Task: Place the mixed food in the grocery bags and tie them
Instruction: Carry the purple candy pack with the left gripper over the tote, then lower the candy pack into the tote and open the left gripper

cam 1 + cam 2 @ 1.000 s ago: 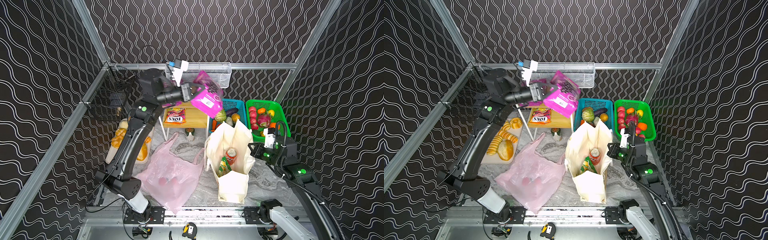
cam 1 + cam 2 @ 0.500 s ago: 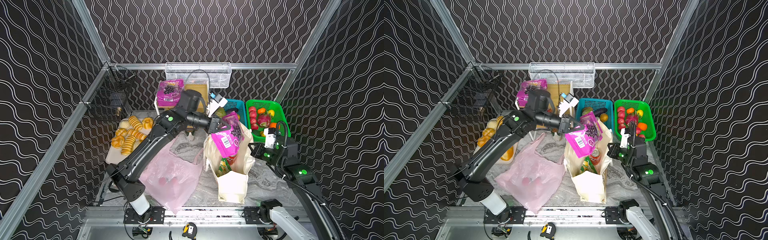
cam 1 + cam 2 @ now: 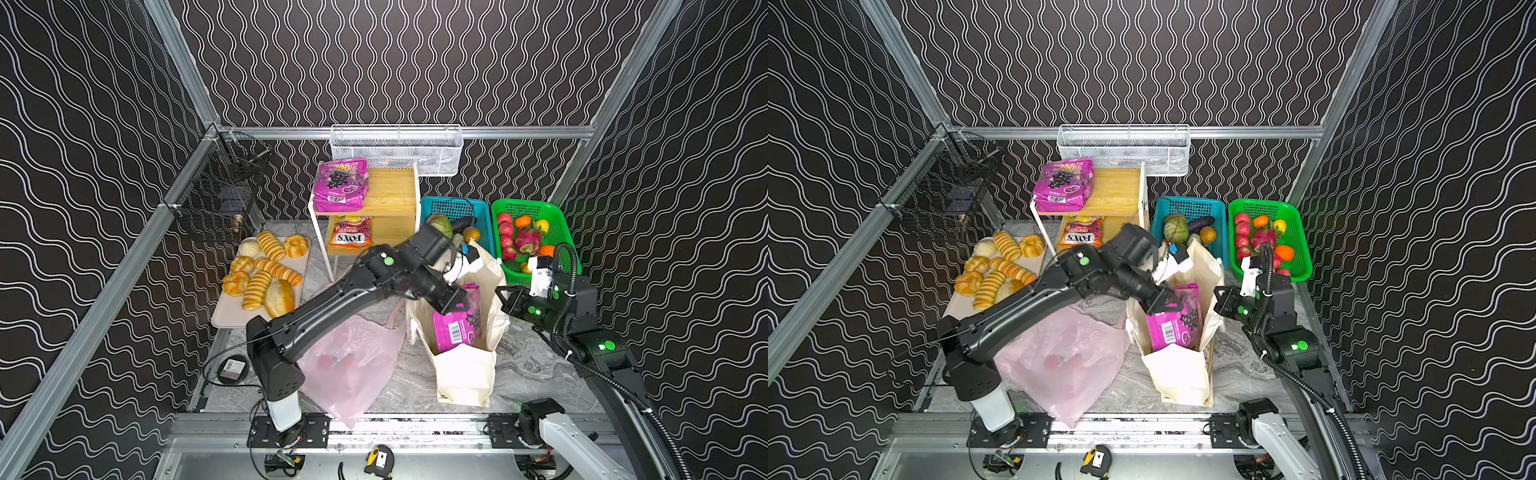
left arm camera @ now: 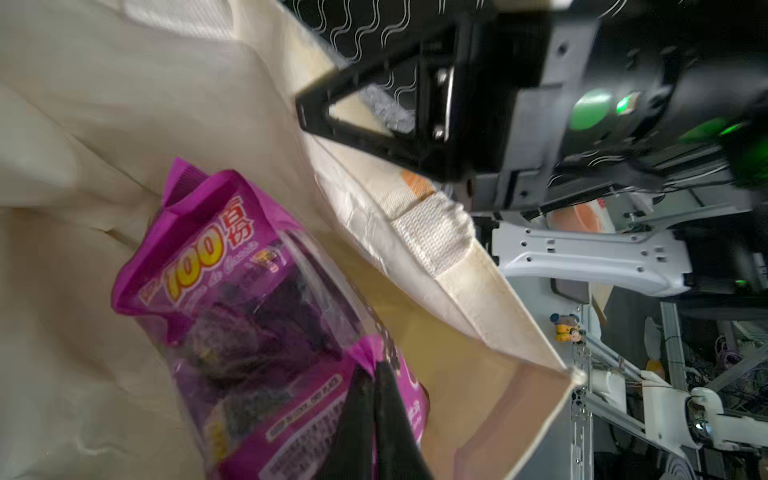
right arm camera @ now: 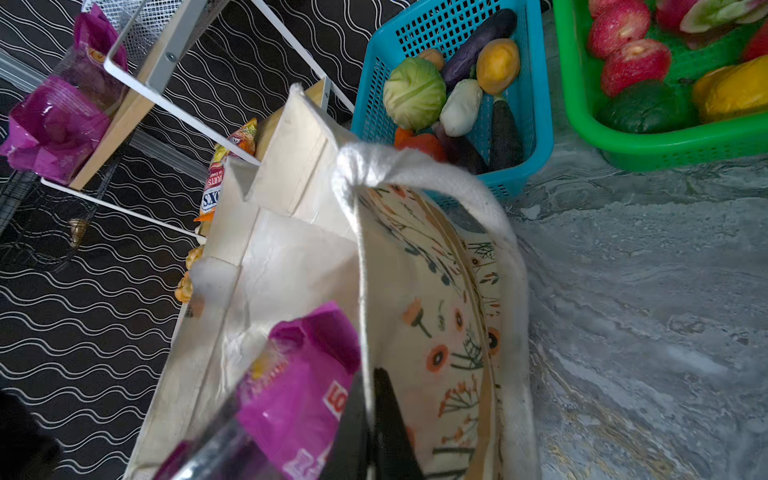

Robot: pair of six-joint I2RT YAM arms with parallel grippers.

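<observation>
So, my left gripper [image 3: 454, 304] is clamped on the magenta pouch [image 3: 456, 334], which hangs just below its jaws inside the cream tote [image 3: 465, 374]; right gripper [image 3: 503, 300] is pinched tight on the tote's rim.

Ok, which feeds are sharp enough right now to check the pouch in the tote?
Both top views: sharp, evenly lit, the magenta pouch standing in the cream tote. Left wrist view: soft with motion blur throughout, yet the left pincer reads as shut on the pouch's edge. Right wrist view: crisp on the blue basket, the near pouch out of focus.
</observation>
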